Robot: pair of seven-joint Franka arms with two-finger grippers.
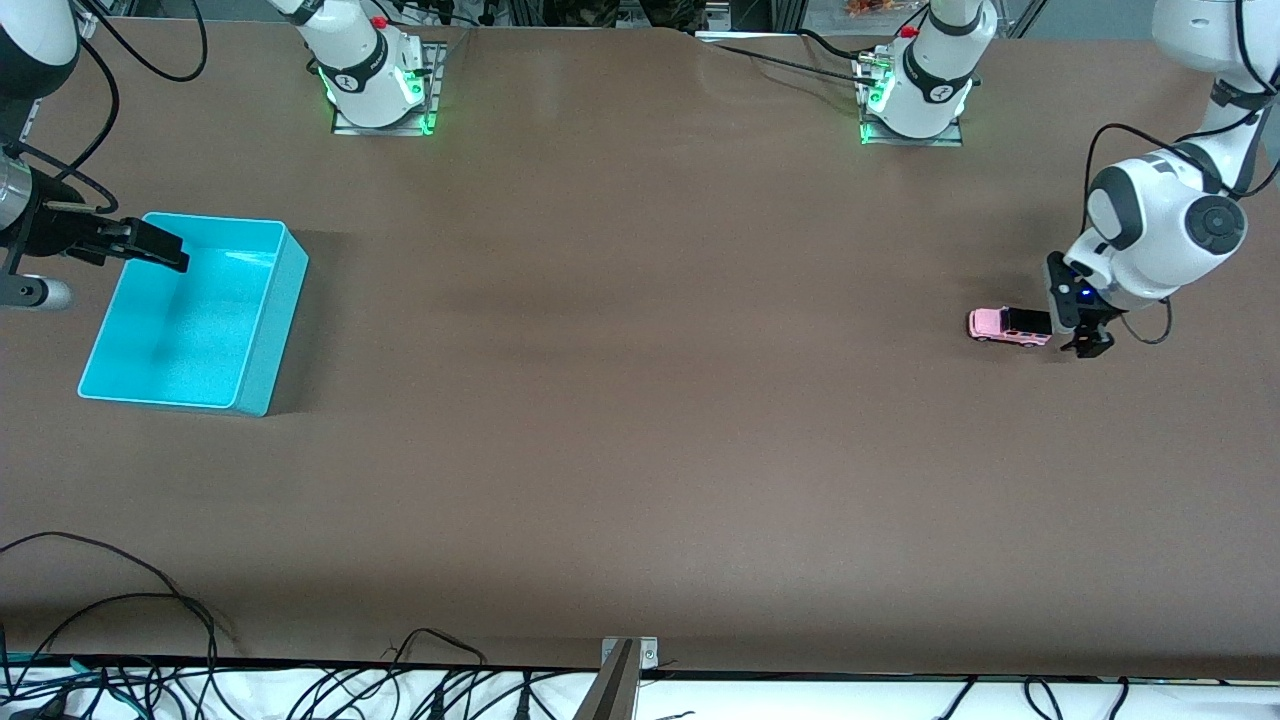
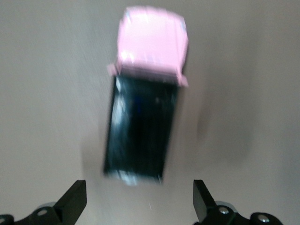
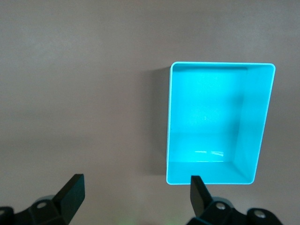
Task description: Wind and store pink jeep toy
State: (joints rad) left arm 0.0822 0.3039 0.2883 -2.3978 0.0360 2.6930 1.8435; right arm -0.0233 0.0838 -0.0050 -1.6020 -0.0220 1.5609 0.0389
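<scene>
Brown table bears pink jeep toy, turquoise bin.

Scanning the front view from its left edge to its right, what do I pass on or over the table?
right gripper → turquoise bin → pink jeep toy → left gripper

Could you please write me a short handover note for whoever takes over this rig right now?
Left gripper: open, low beside the rear of the tiny pink jeep toy with a black roof, not gripping it.
Right gripper: open, waiting over the rim of the turquoise plastic bin, which holds nothing.
The jeep sits on the brown table at the left arm's end.
Done: nothing visible.
Left: grasp, wind, store.
</scene>
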